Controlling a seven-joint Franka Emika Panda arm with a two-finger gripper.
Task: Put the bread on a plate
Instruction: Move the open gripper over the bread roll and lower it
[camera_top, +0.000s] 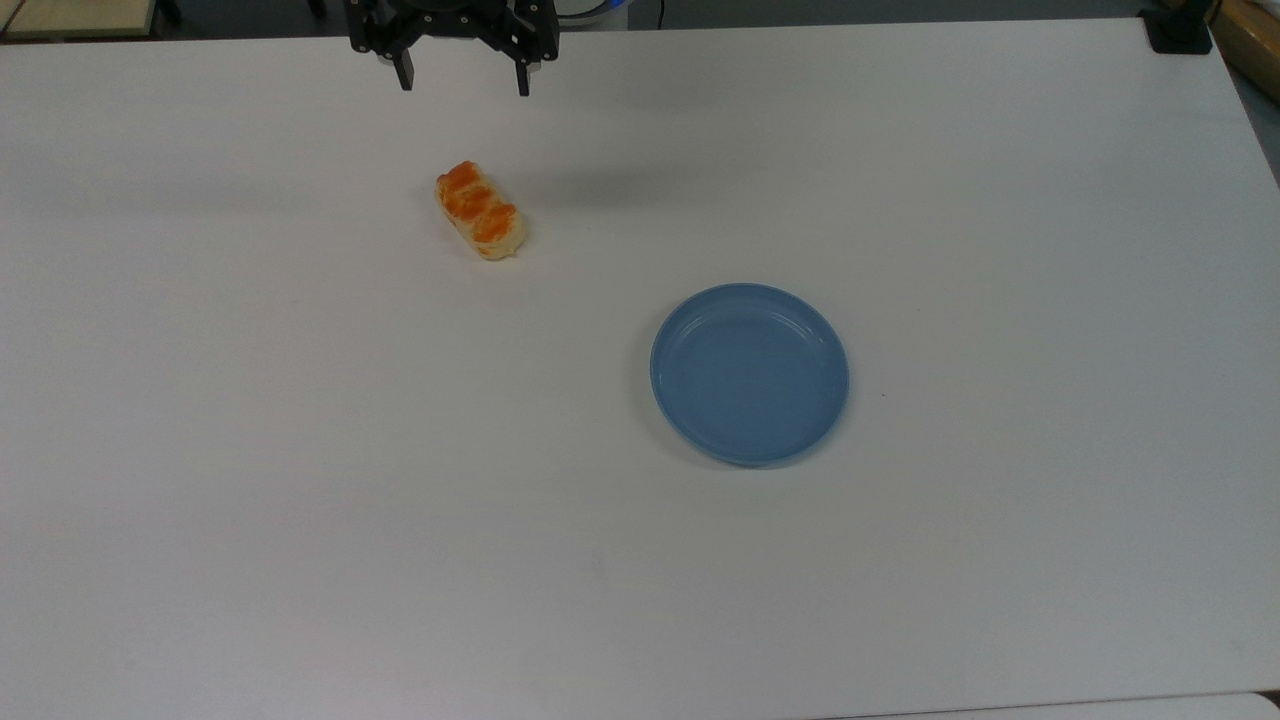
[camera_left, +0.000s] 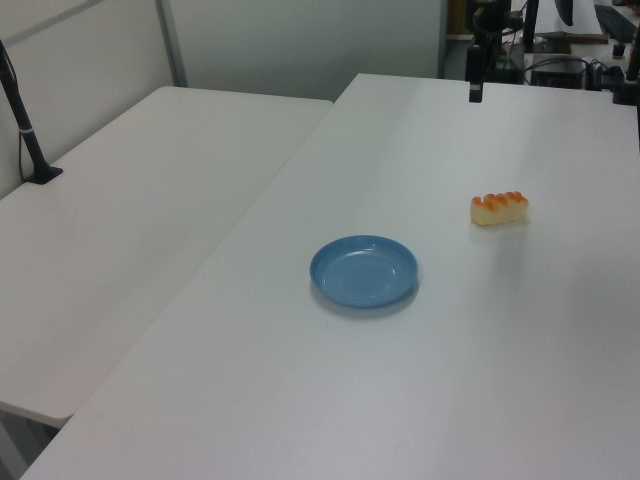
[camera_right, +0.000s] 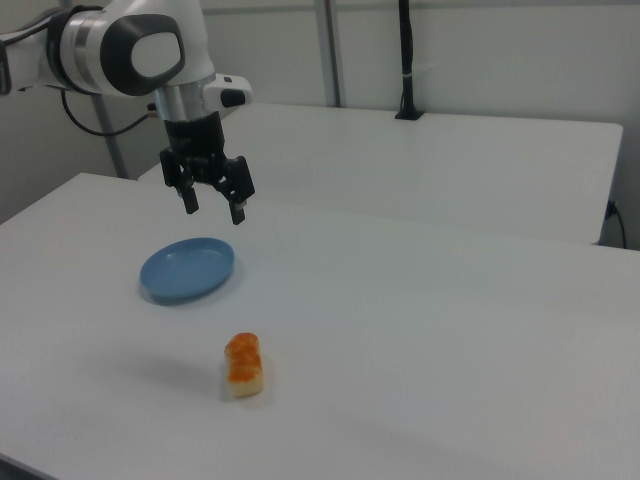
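Note:
The bread (camera_top: 480, 211), a pale-yellow roll with orange-brown bumps, lies on the white table (camera_top: 300, 450), also seen as bread (camera_left: 499, 208) and bread (camera_right: 243, 364). The round blue plate (camera_top: 749, 373) sits bare toward the top view's lower right of the bread, apart from it; plate (camera_left: 364, 271), plate (camera_right: 187, 269). My gripper (camera_top: 463, 81) hangs open and holding nothing, high above the table near its far edge, above the bread in the top view. In the right view the gripper (camera_right: 213, 210) is well above the table; gripper (camera_left: 475, 94).
A second white table (camera_left: 130, 220) adjoins on the left view's left, with a black pole clamp (camera_left: 38, 165) on it. A black clamp (camera_top: 1178, 30) sits at the top view's upper right table corner. Cables and equipment (camera_left: 570, 65) stand behind the far edge.

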